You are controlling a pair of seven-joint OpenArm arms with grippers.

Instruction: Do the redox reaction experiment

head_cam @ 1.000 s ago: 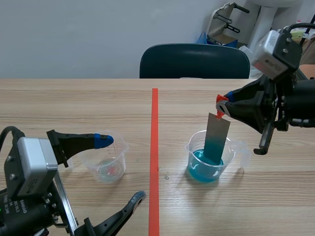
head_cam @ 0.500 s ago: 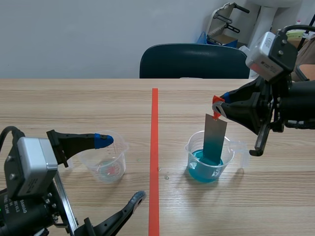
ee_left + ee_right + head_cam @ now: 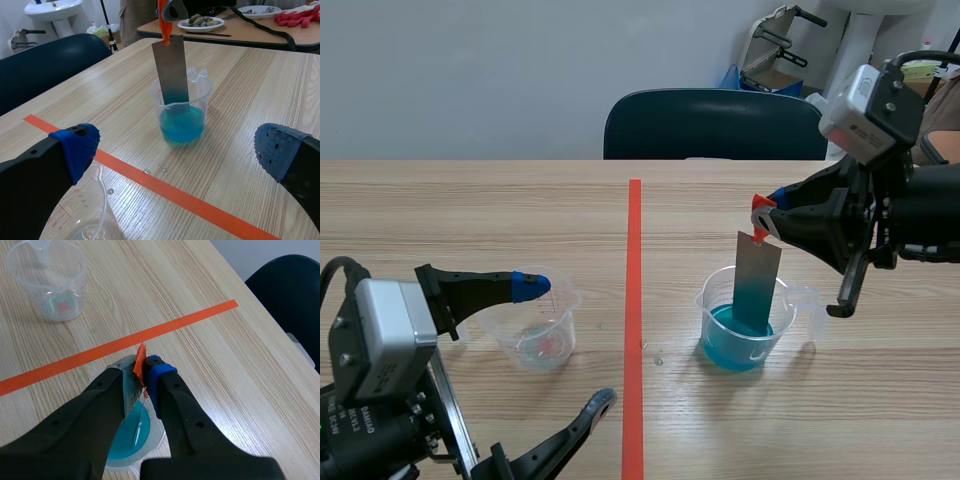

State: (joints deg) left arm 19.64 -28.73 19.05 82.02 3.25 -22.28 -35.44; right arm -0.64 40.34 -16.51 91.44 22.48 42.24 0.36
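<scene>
A clear beaker (image 3: 748, 327) of blue liquid stands right of the tape line. A grey metal strip (image 3: 757, 278) hangs upright in it, its lower end tinted blue and dipped in the liquid. An orange tag (image 3: 761, 215) tops the strip, and my right gripper (image 3: 769, 214) is shut on that tag above the beaker. From the right wrist the tag (image 3: 139, 366) shows between the fingers over the beaker (image 3: 131, 436). My left gripper (image 3: 175, 150) stands open at the left, beside a near-empty clear beaker (image 3: 534, 331). The strip (image 3: 173, 73) and blue beaker (image 3: 182, 113) lie ahead of it.
An orange-red tape line (image 3: 634, 320) runs down the table's middle. A dark blue chair (image 3: 715, 125) stands at the far edge. A few droplets (image 3: 655, 352) lie on the wood by the tape. A second table with dishes (image 3: 202, 22) and red gloves (image 3: 296, 15) is beyond.
My right gripper shifted a little left with the strip over the first half second. Since then nothing has moved.
</scene>
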